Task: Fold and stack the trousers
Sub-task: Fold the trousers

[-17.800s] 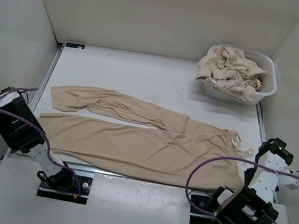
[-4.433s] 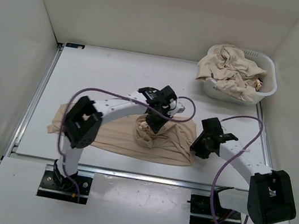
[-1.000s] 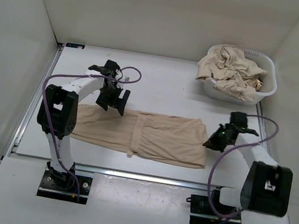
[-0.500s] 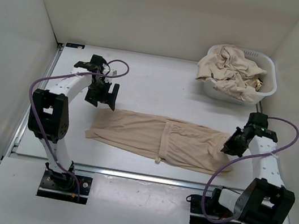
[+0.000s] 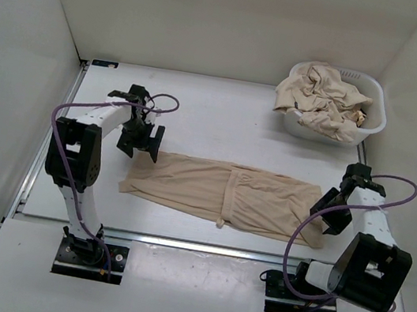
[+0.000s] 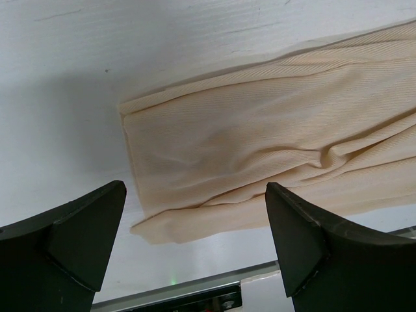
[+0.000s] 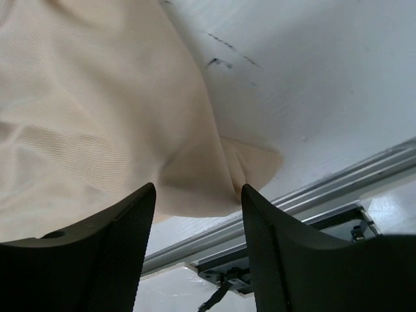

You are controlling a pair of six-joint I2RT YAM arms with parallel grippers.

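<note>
One pair of beige trousers (image 5: 218,194) lies folded into a long strip across the middle of the table. Its left end (image 6: 260,149) fills the left wrist view and its right end (image 7: 97,117) fills the right wrist view. My left gripper (image 5: 140,144) hovers at the strip's far left corner, jaws wide open, nothing between them (image 6: 195,240). My right gripper (image 5: 326,209) is over the strip's right end, open, with the cloth lying loose below the gap (image 7: 198,247).
A white plastic basket (image 5: 372,127) stands at the back right, heaped with more beige trousers (image 5: 322,99). A metal rail (image 5: 193,246) runs along the table's near edge, close to the strip's right corner. White walls enclose the table on three sides.
The right gripper has gone from shut to open and let go of the strip's right end. The strip slid right earlier and now lies still. The left gripper shifted slightly toward the left corner.
</note>
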